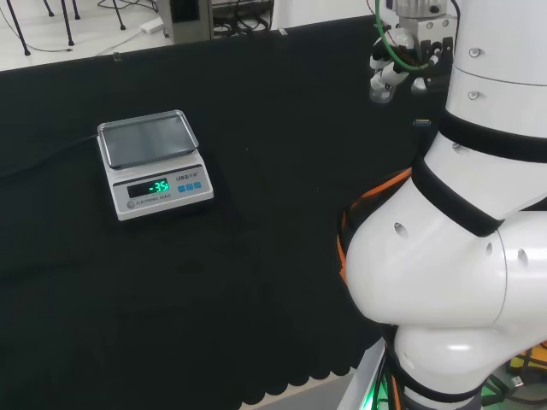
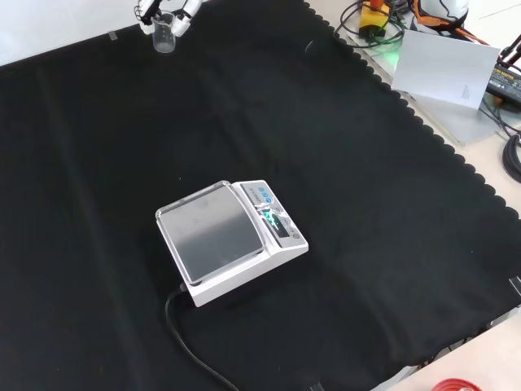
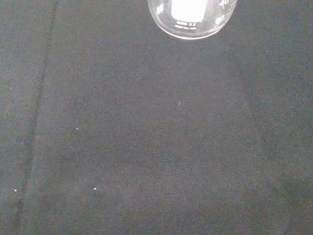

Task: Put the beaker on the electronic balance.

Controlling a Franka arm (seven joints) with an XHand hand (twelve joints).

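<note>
Glass beaker sits in our hand, fingers curled round it at the cloth's far edge, well apart from the bare scale.

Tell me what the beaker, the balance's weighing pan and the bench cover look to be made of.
Beaker: clear glass or clear plastic; the cloth shows through its wall, and the look cannot settle which.
Weighing pan: likely brushed metal, grey with a dull sheen, on a white, probably plastic, balance body.
Bench cover: black woven cloth, matte, with creases and a scalloped edge.
</note>
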